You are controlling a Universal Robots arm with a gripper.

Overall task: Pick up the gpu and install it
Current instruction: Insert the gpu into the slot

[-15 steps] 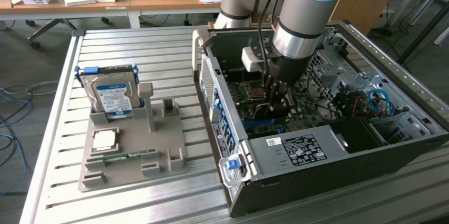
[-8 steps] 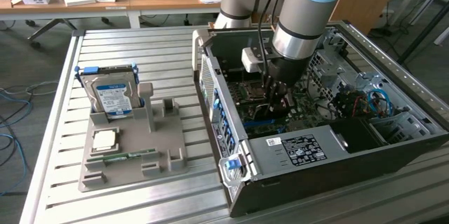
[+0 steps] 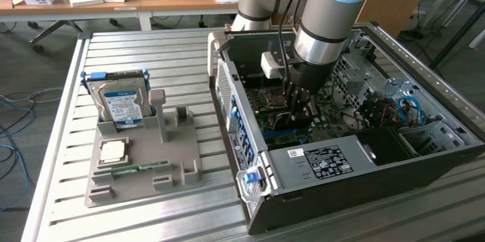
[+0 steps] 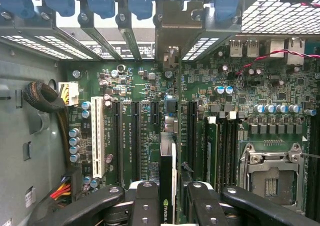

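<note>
Standing edge-on above the motherboard (image 4: 150,131), the gpu (image 4: 166,186) clamped between the gripper's (image 4: 167,198) black fingers (image 4: 145,201), arm reaching down inside the open computer case (image 3: 424,157), hard drive (image 3: 120,100) upright in the grey holder (image 3: 144,179) at the exterior view's left.

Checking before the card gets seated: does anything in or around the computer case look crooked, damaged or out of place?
Nothing stands out. The claw holds the gpu edge-on above the motherboard slots, roughly in line with them. On the gray holder outside the case, the hard drive stands upright.
</note>
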